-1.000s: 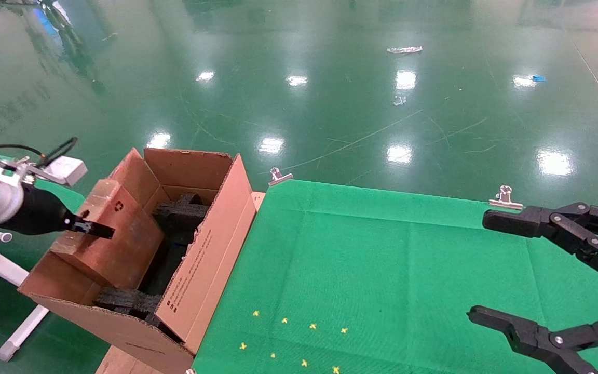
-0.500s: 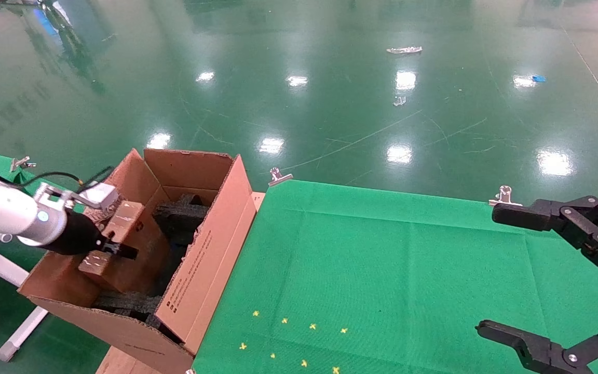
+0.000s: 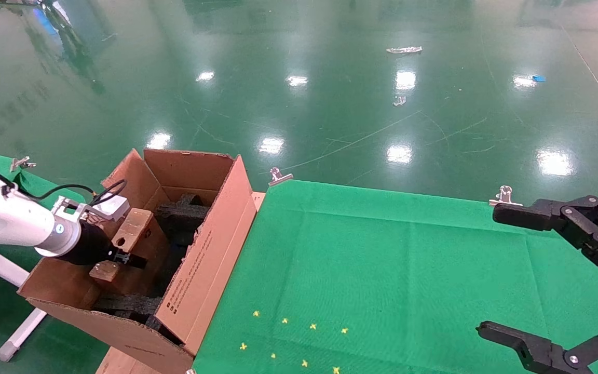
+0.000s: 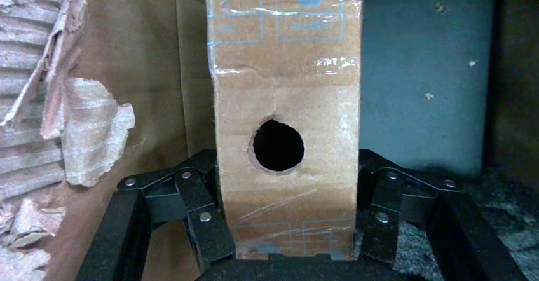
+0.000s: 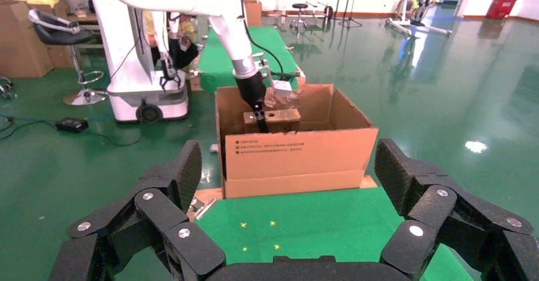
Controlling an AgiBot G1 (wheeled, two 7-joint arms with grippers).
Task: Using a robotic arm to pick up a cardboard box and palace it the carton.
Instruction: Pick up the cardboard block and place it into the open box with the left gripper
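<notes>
The cardboard box (image 3: 134,235), small, brown and taped, stands tilted on end inside the carton (image 3: 211,249), against its left side. My left gripper (image 3: 125,257), on the white robotic arm (image 3: 3,221), is shut on its broad sides. In the left wrist view the box (image 4: 286,84) fills the centre with its round hole facing me, and both fingers (image 4: 202,220) press on it. Black foam (image 3: 182,213) lies on the carton floor. My right gripper (image 3: 491,271) hangs open over the green table's right part with nothing in it. The right wrist view shows the carton (image 5: 299,157) straight ahead.
The green cloth table (image 3: 382,270) adjoins the carton and carries small yellow marks (image 3: 291,337) near its front edge. Metal clips (image 3: 278,176) hold the cloth at the far edge. A white frame leg (image 3: 16,332) stands on the floor left of the carton.
My left arm has swung in and lowered the cardboard box from above the carton's left flap down inside the carton. The right gripper opened wider.
</notes>
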